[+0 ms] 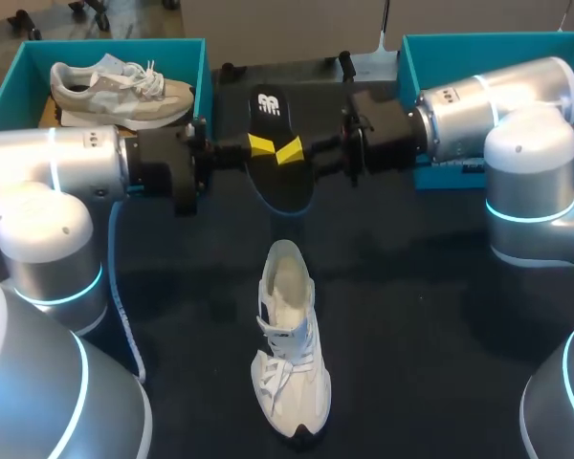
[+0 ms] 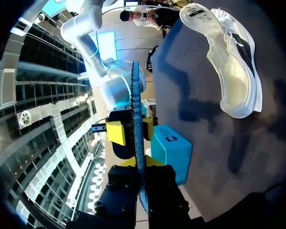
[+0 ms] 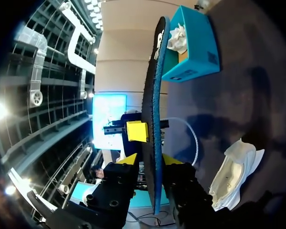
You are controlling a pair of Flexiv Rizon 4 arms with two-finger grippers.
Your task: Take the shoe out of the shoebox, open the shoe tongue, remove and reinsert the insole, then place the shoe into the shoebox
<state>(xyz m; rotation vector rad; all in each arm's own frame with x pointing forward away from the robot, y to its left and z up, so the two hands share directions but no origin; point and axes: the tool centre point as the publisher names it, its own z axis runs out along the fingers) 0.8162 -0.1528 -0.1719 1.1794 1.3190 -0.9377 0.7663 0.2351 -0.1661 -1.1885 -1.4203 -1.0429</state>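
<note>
Head cam sits high up behind the robot, looking down over the whole table (image 1: 430, 316). The two wrist cams are way closer in and face each other from opposite sides, both seeing the insole (image 1: 275, 158) edge-on right up close. All three catch that insole plus the white shoe (image 1: 289, 354) on the table.

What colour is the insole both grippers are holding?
Black insole with a white mark near one end; head view shows it best.
</note>
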